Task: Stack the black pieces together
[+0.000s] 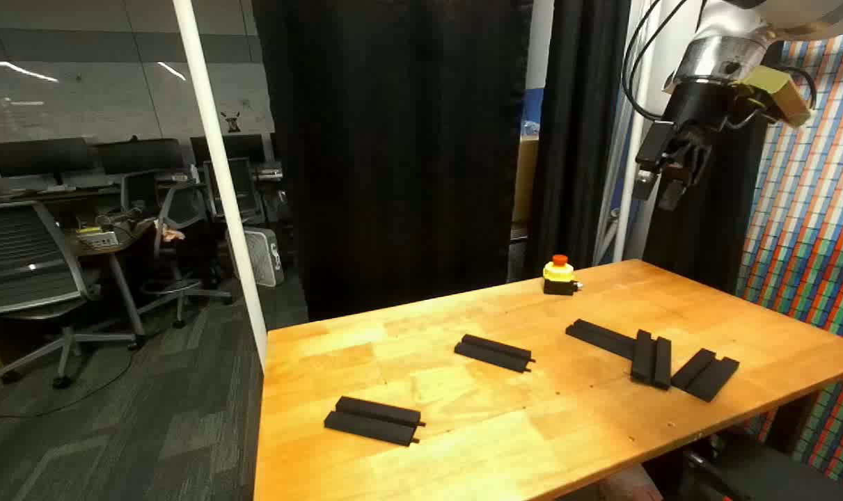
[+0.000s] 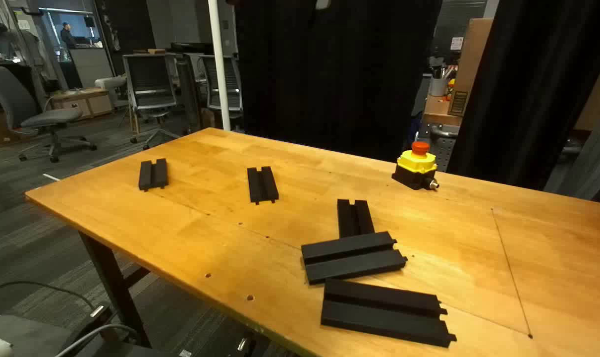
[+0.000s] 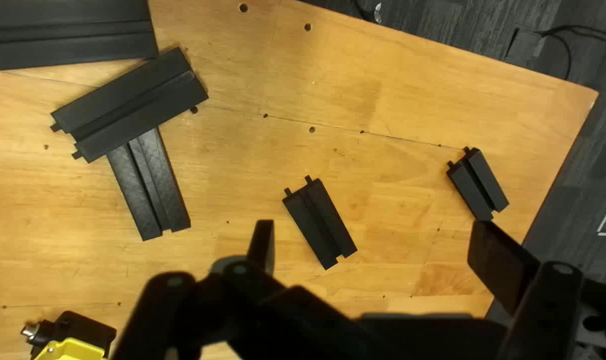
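The gripper point(image 1: 659, 188) hangs high over the table point(image 2: 220, 243), its jaws standing wide apart with nothing between them, so no black bar is held. I read the clock as it lies in an exterior view, with the crossing bar point(image 2: 354, 258) at the centre.

Nearest, at 5 o'clock, lies the front bar point(image 2: 386, 311), just beside the crossing bar; whether they touch, I cannot tell. A grip made in this narrow place could push both bars away. Its small tabs point(image 2: 444, 311) point to 4 o'clock, and under a bar turned differently they may leave the stack uneven.

The crossing bar lies over one end of the covered bar point(image 2: 354, 215), at 12 o'clock. Probably it is therefore not level, and it could twist when it is pinched. If the covered bar is pulled first, the upper one may be dragged with it.

Farther, at 1 o'clock, stands the yellow button point(image 2: 416, 162); a low sideways move could knock it, and perhaps stop the work.

Between 10 and 11 o'clock the middle bar point(image 2: 262, 184) lies alone. Farthest, at 10 o'clock, the last bar point(image 2: 153, 174) is near the table's end, so a badly centred grasp could send it toward the edge.
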Action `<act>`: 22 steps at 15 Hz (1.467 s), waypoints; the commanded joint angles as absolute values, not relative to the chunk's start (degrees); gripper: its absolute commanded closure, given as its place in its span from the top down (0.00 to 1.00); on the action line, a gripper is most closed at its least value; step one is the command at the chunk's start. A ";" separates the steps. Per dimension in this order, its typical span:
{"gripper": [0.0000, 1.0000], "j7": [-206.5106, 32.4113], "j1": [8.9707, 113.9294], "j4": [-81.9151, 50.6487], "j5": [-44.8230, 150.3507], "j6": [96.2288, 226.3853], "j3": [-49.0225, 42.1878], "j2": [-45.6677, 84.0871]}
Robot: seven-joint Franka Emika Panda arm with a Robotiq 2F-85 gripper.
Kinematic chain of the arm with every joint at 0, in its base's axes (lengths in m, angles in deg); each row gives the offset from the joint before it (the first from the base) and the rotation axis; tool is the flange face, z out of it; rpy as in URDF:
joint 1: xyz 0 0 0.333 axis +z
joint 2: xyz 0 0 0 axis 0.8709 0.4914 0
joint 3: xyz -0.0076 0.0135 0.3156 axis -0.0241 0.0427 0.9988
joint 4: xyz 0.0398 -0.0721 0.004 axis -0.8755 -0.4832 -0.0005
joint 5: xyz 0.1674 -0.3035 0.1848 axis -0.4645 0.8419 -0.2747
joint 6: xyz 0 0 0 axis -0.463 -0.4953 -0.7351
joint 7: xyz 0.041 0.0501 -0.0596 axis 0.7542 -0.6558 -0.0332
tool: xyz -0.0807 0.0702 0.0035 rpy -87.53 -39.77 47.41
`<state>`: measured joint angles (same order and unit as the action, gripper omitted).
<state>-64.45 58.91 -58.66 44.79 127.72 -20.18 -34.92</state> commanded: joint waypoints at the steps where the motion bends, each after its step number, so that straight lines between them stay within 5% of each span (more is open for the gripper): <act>1: 1.00 -63.46 56.99 -58.22 43.78 127.47 -18.77 -34.39; 22: 1.00 -95.35 48.59 -65.35 44.01 144.28 -11.00 -15.80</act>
<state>-89.89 50.74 -65.33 43.74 141.52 -13.10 -19.24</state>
